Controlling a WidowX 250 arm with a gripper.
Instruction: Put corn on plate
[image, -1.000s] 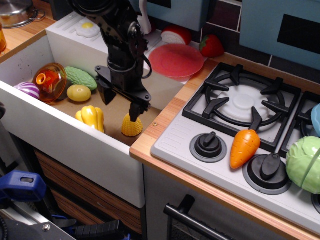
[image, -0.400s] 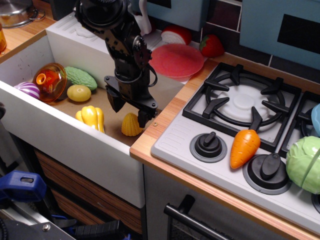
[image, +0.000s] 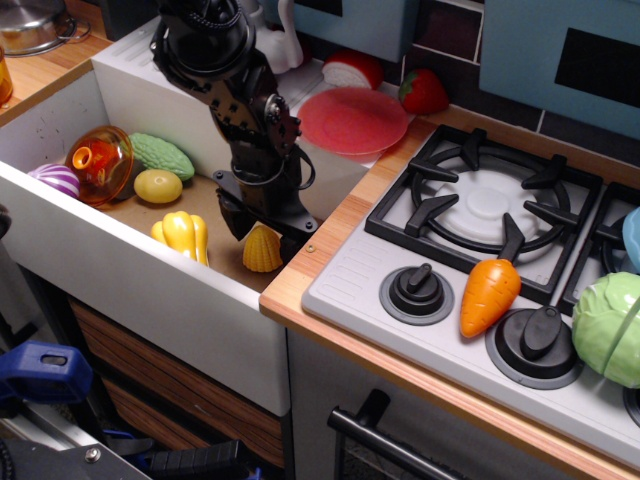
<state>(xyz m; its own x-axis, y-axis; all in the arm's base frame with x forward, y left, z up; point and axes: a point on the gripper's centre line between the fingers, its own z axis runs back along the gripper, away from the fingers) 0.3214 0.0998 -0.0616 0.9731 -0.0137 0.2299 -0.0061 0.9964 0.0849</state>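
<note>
**Pincer low over the corn in the sink**

At the far left of the sink (image: 60, 120) you have a purple-and-white toy (image: 55, 178) and an orange cup on its side (image: 100, 158). To their right lie a green ribbed toy (image: 160, 153), a smooth yellow oval (image: 158, 185) and, nearer you, a lobed yellow toy (image: 182, 234).

Next comes the corn (image: 262, 250), standing on the sink floor close to the right wall. Your pincer (image: 262, 225) sits directly on top of it: one finger (image: 232, 215) drops at the corn's left side and the other at its right, so the corn's top lies between them. The fingers stand apart, close to the corn; you cannot tell whether they press on it.

The plate (image: 353, 120) lies farther back and to the right, on the desk behind the sink, well apart from the corn. To the right, a carrot (image: 489, 295) rests on the stove (image: 480, 210).
</note>
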